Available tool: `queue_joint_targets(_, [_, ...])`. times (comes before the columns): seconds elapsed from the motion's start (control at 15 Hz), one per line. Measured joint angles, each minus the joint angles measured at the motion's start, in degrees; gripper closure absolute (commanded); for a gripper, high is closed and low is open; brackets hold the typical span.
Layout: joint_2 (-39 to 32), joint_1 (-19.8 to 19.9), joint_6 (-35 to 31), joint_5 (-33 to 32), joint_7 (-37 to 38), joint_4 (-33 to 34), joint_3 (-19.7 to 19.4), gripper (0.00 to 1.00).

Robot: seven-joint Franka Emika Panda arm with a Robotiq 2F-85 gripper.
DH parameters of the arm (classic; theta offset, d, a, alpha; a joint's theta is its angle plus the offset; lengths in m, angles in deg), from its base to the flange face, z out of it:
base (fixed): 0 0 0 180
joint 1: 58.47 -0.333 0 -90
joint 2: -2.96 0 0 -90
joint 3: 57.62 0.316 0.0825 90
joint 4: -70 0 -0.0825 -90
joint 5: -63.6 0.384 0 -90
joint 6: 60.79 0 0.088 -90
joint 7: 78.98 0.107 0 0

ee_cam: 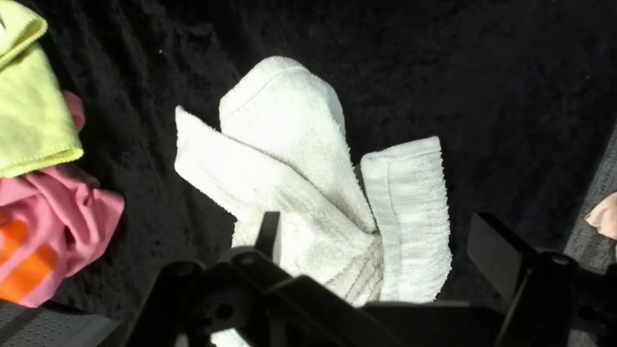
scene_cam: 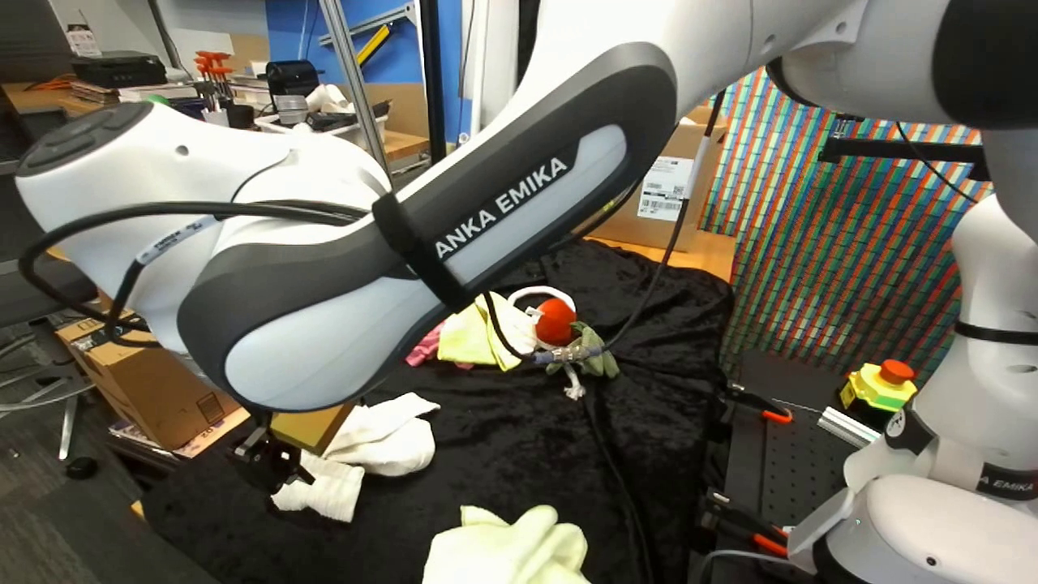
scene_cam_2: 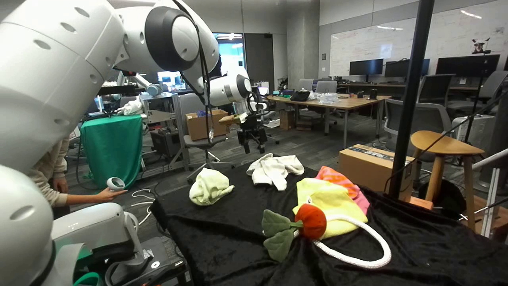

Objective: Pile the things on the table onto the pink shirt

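My gripper (scene_cam_2: 254,147) is open and empty above the white sock-like cloth (scene_cam_2: 274,169). In the wrist view the gripper (ee_cam: 380,231) has its fingers wide apart, with the white cloth (ee_cam: 289,193) below and partly between them. The pink shirt with orange marks (scene_cam_2: 343,182) lies at the table's far side, partly covered by a yellow cloth (scene_cam_2: 327,200); both also show in the wrist view, the shirt (ee_cam: 91,217) at the left. A red plush (scene_cam_2: 311,220) with green leaves and a white rope loop lies against the yellow cloth. A crumpled pale-green cloth (scene_cam_2: 210,186) lies apart.
A black cloth (scene_cam_2: 238,234) covers the table. A black pole (scene_cam_2: 408,99) rises close to the table's edge beside the pink shirt. A cardboard box (scene_cam_2: 373,167) stands beyond. The arm's cable hangs over the table in an exterior view.
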Motion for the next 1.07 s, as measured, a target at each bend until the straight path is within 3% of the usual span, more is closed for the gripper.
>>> queue_joint_targets(0.73, [-7.5,2.9,3.7,11.2,-13.1,9.4,0.0,0.00])
queue_joint_targets(1.07, [-10.5,4.9,5.5,13.1,-17.4,11.9,0.0,0.00])
